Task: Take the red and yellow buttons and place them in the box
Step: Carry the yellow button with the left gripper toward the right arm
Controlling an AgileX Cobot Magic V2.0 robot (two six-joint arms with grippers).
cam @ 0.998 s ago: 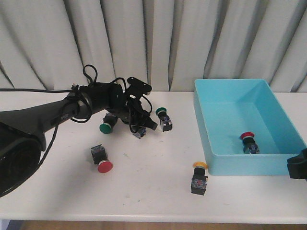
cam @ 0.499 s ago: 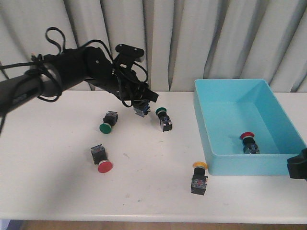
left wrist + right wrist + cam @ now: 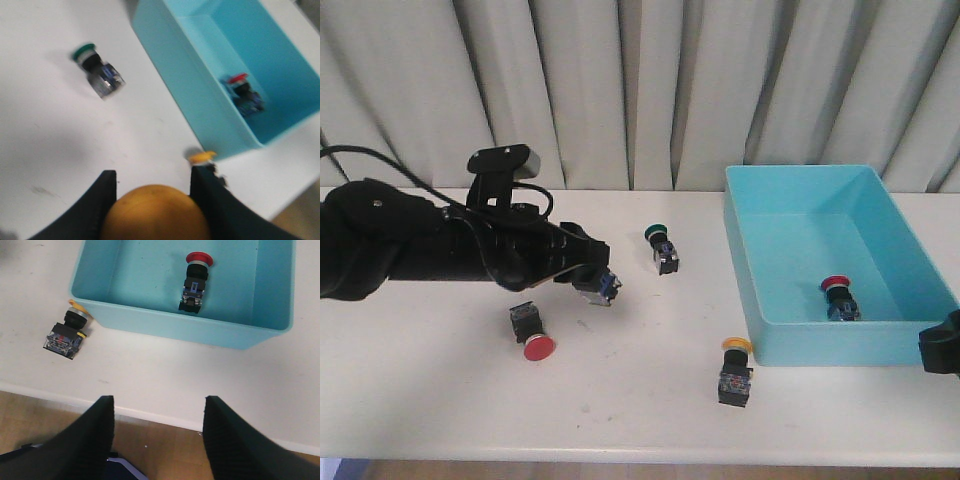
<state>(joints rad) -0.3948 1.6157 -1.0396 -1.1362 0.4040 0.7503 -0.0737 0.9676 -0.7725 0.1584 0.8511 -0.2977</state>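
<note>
Left fingers (image 3: 154, 200) around yellow button (image 3: 155, 212); red button (image 3: 838, 296) in box (image 3: 745, 270)

Bulky black left arm (image 3: 410, 250), looped black cables, seemingly ribbed end-effector fingers (image 3: 232, 440).

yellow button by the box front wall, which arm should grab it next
Right. Its tool is open, empty and close by the yellow button, while the left tool already grips another yellow-capped button.

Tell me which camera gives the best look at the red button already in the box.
The right wrist view: the red button lies sharp and unobstructed on the floor of the box. The front view shows it small; the left wrist view shows it blurred.
</note>
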